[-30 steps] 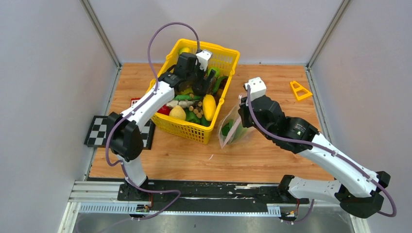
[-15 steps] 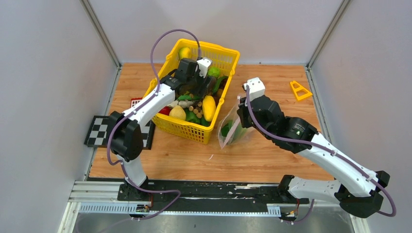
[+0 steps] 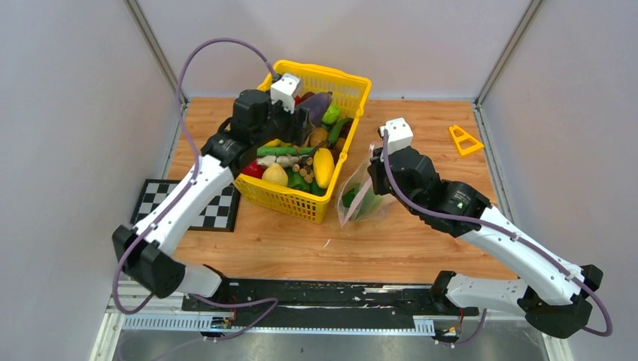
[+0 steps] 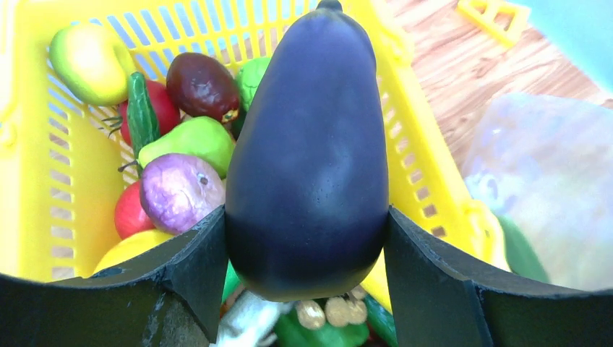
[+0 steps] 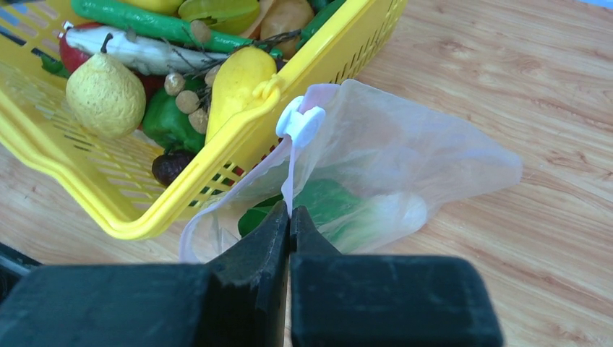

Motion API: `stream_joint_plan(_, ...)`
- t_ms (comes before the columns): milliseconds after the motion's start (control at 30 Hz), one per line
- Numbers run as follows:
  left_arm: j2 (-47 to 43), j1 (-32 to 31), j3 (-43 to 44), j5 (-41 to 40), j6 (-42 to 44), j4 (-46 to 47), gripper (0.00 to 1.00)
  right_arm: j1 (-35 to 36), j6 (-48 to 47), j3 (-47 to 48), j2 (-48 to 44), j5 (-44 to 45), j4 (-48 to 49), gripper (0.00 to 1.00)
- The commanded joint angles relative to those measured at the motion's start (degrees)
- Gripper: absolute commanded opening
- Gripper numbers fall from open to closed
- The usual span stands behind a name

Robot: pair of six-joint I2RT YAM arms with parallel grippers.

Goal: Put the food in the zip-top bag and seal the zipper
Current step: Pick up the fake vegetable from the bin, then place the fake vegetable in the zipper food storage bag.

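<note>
My left gripper (image 4: 307,246) is shut on a dark purple eggplant (image 4: 311,144), which hangs above the yellow basket (image 4: 72,202). In the top view the eggplant (image 3: 317,107) and left gripper (image 3: 307,120) are over the basket's (image 3: 353,79) far half. More food lies in the basket: a pear (image 5: 105,94), a yellow fruit (image 5: 235,83), a purple onion (image 4: 181,191). The zip-top bag (image 5: 405,166) stands at the basket's right corner with green food (image 5: 325,202) inside. My right gripper (image 5: 289,211) is shut on the zipper (image 5: 289,173), holding the mouth up.
A yellow triangle piece (image 3: 464,141) lies at the far right of the wooden table. A black-and-white checkerboard (image 3: 192,203) sits left of the basket. Grey walls enclose the left, back and right sides.
The left gripper has closed on the eggplant and lifted it out of the basket, the arm swinging up and left. The right arm and the bag have stayed still.
</note>
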Motion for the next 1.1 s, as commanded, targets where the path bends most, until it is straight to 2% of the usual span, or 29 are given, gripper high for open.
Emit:
stream_joint_plan(0, -9.52, 0.13, -5.11, 5.80, -5.47, 1.38, 0.36, -1.90, 0.82, 0.77, 0.50, 1.36, 4.16, 0.00)
stream_joint_plan(100, -15.61, -0.57, -9.64, 12.38, -8.65, 2.30, 0.35, -3.62, 0.89, 1.71, 1.37, 0.40, 4.16, 0.00)
stream_joint_plan(233, -20.95, -5.56, -12.47, 15.25, -9.77, 0.68, 0.34, -6.53, 0.55, 4.68, 3.80, 0.05, 1.41, 0.00)
stream_joint_plan(367, -22.73, -12.38, -12.46, 14.15, -9.93, -1.83, 0.33, -7.90, -0.18, 6.72, 4.92, -0.20, 0.02, 0.00)
stream_joint_plan(500, -22.25, -15.12, -11.80, 12.52, -11.59, -3.94, 0.32, -8.41, -0.28, 7.05, 4.99, -0.94, 0.90, 0.00)
stream_joint_plan(633, -19.63, -17.90, -10.34, 7.26, -11.72, -8.33, 0.31, -9.12, 0.17, 7.62, 5.27, -2.14, 0.54, 0.00)
stream_joint_plan(867, -13.70, -24.01, -5.96, -0.43, -11.77, -10.13, 0.29, -9.09, 2.28, 6.18, 3.20, -3.10, 1.38, 0.00)
stream_joint_plan(1067, -10.72, -26.87, -1.91, -13.25, -12.63, -13.30, 0.28, -9.14, 3.37, 5.60, 1.36, -4.20, 0.02, 0.00)
